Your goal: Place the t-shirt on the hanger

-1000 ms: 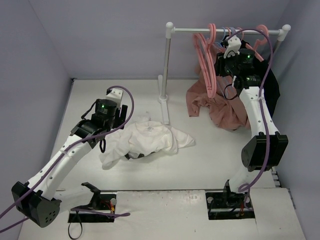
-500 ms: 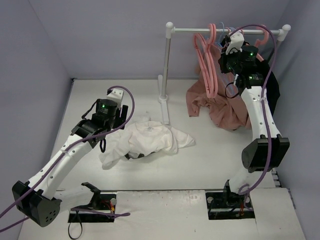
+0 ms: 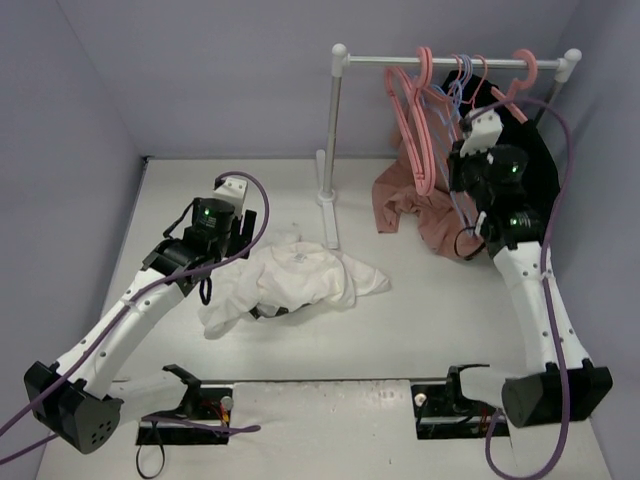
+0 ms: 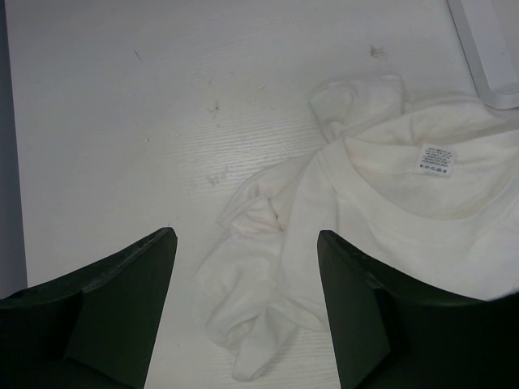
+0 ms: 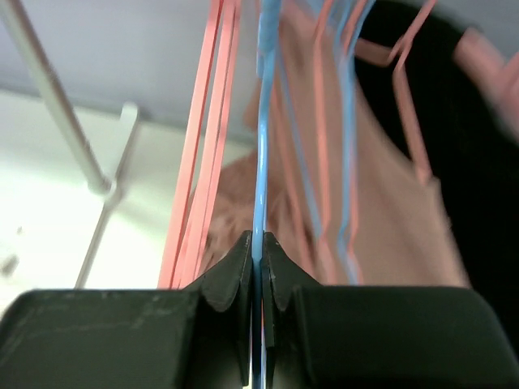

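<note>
The white t-shirt [image 3: 300, 280] lies crumpled on the table, its neck label [image 4: 438, 158] facing up in the left wrist view. My left gripper [image 3: 228, 248] hovers open over the shirt's left edge, and a bunched sleeve [image 4: 259, 324] shows between its dark fingers [image 4: 122, 284]. The light-blue hanger [image 3: 456, 95] is among the pink ones, its hook lifted off the rail. My right gripper [image 5: 258, 239] is shut on a thin blue wire of that hanger [image 5: 261, 162]. In the top view the right gripper [image 3: 466, 150] sits just below the rail.
A white rack stands at the back, with its upright pole [image 3: 335, 150] and a rail [image 3: 400, 60]. Pink hangers [image 3: 415, 120], a dusty-pink top [image 3: 420, 210] and a black garment [image 3: 540, 170] hang close around my right gripper. Grey walls close in left and right.
My right gripper has closed on the blue hanger wire and come up and back from the rail, the arm's elbow swinging low. The left arm and the t-shirt have not moved.
</note>
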Available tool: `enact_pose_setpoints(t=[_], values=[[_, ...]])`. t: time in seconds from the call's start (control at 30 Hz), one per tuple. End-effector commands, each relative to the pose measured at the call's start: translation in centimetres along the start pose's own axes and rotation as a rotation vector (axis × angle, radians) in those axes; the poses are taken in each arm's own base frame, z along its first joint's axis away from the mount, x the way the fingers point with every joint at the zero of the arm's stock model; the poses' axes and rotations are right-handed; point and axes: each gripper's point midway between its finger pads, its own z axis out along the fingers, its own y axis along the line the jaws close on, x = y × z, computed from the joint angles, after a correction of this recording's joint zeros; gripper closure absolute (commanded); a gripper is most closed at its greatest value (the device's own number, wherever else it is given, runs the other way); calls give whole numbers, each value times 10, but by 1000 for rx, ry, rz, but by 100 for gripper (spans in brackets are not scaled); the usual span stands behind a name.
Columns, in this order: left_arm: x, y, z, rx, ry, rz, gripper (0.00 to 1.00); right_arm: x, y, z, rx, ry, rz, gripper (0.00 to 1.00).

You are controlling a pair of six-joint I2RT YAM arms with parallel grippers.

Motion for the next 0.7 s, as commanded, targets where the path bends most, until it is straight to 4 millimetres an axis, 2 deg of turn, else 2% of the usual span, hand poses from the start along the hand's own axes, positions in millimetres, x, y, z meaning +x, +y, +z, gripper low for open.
enact_pose_setpoints(t=[0.0, 0.1, 0.13, 0.23, 0.33, 0.53, 0.67], values=[[-13, 2, -2, 2, -46, -25, 34, 15, 7, -22, 45, -20, 70, 100], [-13, -3, -1, 22, -39, -37, 34, 34, 18, -40, 36, -9, 123, 100], [-12, -6, -1, 34, -33, -42, 34, 53, 21, -42, 43, 23, 155, 100], [-12, -8, 1, 44, -26, -51, 34, 67, 29, -59, 45, 19, 234, 100], [-10, -12, 3, 58, -18, -53, 34, 114, 41, -72, 43, 103, 321, 100], [-9, -12, 4, 56, -15, -55, 34, 148, 58, -98, 12, 137, 436, 100], [-8, -13, 5, 59, -9, -56, 34, 163, 80, -111, -88, 192, 453, 100]])
